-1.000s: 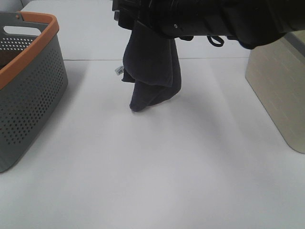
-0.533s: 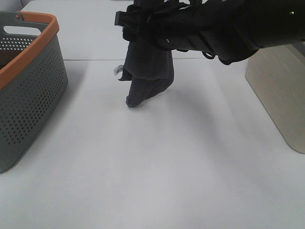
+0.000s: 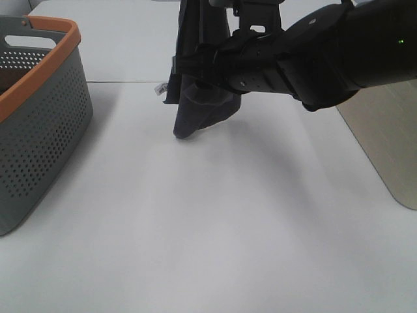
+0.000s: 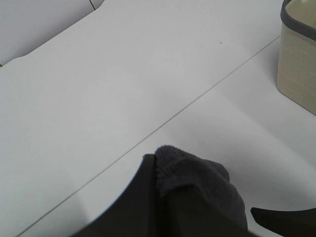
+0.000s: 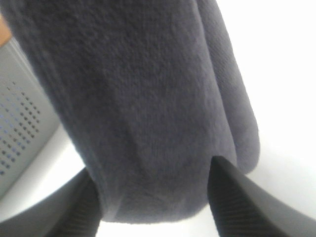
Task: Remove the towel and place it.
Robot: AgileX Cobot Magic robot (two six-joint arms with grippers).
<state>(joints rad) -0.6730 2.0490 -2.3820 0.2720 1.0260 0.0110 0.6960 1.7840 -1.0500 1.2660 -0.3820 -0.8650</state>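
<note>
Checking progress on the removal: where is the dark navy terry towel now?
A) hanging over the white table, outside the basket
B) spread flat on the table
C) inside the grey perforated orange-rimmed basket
A: the dark navy terry towel hangs bunched over the white table, apart from the grey perforated orange-rimmed basket.

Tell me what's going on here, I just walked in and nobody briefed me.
Two robot arms are handling a dark towel. The left gripper is shut on its top, so it hangs bunched over the white table. The right gripper has its jaws open either side of the towel's lower part.
</note>
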